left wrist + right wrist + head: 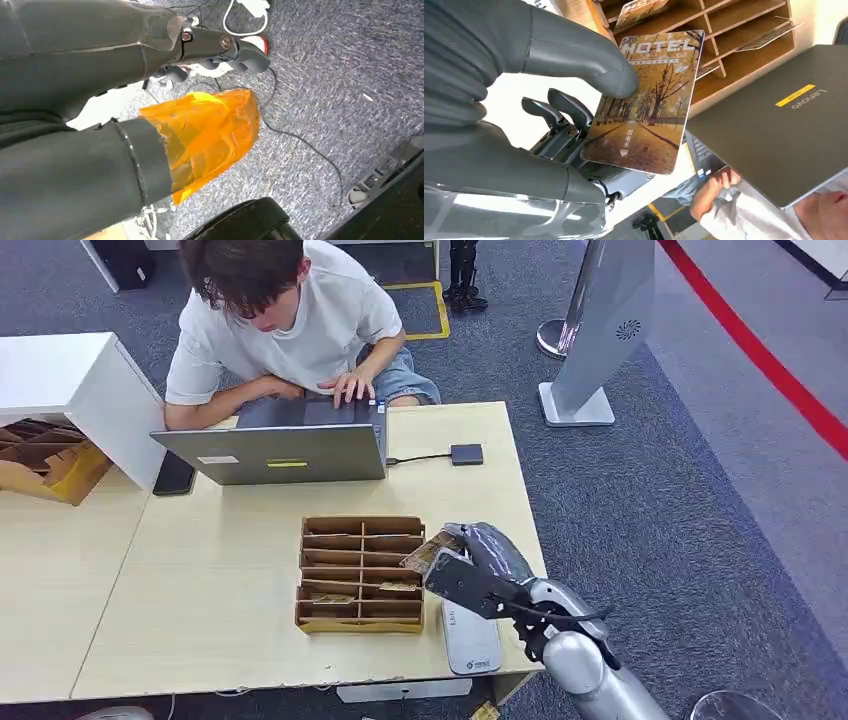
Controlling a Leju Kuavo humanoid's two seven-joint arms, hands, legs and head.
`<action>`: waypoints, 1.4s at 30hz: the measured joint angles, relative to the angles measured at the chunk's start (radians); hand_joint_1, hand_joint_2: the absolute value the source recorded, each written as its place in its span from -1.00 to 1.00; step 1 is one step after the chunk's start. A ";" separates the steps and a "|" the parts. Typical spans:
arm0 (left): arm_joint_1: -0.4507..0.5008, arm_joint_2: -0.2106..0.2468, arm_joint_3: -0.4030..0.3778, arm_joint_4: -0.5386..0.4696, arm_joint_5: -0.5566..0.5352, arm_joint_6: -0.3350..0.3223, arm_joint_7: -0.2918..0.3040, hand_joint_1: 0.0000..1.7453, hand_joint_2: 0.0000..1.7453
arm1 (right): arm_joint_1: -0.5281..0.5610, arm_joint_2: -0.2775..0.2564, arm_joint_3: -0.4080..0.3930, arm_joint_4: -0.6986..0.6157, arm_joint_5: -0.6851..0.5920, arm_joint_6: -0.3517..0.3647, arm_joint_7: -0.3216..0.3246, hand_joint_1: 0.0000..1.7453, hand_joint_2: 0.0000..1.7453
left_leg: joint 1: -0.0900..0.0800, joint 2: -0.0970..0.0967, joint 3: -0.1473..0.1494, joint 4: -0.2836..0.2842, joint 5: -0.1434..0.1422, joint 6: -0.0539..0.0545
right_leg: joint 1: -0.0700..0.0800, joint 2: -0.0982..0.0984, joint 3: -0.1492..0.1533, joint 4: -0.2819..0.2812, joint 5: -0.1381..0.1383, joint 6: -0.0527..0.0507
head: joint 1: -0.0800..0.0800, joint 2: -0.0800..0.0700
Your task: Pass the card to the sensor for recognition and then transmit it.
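My right hand hovers over the table's right part, just right of the wooden card rack. It pinches a hotel card with an autumn tree picture between thumb and darker fingers; the card's edge peeks out toward the rack. A small dark sensor box lies on the table further back, wired to the laptop. A white flat device lies under my forearm at the table's front edge. My left hand hangs over the carpet, fingers open, nothing in it.
A person sits behind the table typing on the grey laptop. The rack holds a few more cards. A phone lies left of the laptop. A grey kiosk stand is on the carpet at back right.
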State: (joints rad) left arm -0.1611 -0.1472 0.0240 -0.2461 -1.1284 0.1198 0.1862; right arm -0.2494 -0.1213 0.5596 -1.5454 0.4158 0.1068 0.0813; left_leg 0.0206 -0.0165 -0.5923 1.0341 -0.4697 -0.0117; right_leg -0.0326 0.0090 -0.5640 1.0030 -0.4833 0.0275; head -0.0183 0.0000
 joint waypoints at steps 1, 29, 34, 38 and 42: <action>0.000 0.000 0.000 0.000 0.000 0.000 0.000 -1.00 -1.00 | 0.000 0.000 0.000 0.001 0.000 0.000 0.000 1.00 1.00 | 0.000 0.000 0.000 0.000 0.000 0.000 | 0.000 0.000 0.000 0.000 0.000 0.000 | 0.000 0.000; 0.003 0.008 0.022 0.000 0.000 0.006 -0.002 -1.00 -1.00 | 0.000 -0.043 -0.019 0.092 -0.060 0.050 0.085 1.00 1.00 | 0.000 0.000 0.000 0.000 0.000 0.000 | 0.000 0.000 0.000 0.000 0.000 0.000 | 0.000 0.000; 0.004 0.009 0.023 0.000 0.001 0.006 -0.003 -1.00 -1.00 | 0.002 -0.054 -0.019 0.098 -0.063 0.053 0.090 1.00 1.00 | 0.000 0.000 0.000 0.000 0.000 0.000 | 0.000 0.000 0.000 0.000 0.000 0.000 | 0.000 0.000; 0.004 0.010 0.023 0.000 0.001 0.006 -0.003 -1.00 -1.00 | 0.004 -0.060 -0.019 0.098 -0.063 0.053 0.093 1.00 1.00 | 0.000 0.000 0.000 0.000 0.000 0.000 | 0.000 0.000 0.000 0.000 0.000 0.000 | 0.000 0.000; 0.005 0.011 0.023 0.000 0.001 0.006 -0.003 -1.00 -1.00 | 0.005 -0.066 -0.019 0.098 -0.066 0.063 0.098 1.00 1.00 | 0.000 0.000 0.000 0.000 0.000 0.000 | 0.000 0.000 0.000 0.000 0.000 0.000 | 0.000 0.000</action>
State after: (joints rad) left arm -0.1565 -0.1358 0.0469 -0.2461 -1.1273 0.1263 0.1827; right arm -0.2442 -0.1877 0.5402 -1.4469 0.3494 0.1701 0.1793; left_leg 0.0206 -0.0164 -0.5922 1.0341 -0.4697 -0.0117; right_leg -0.0326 0.0091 -0.5642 1.0030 -0.4832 0.0275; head -0.0183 0.0000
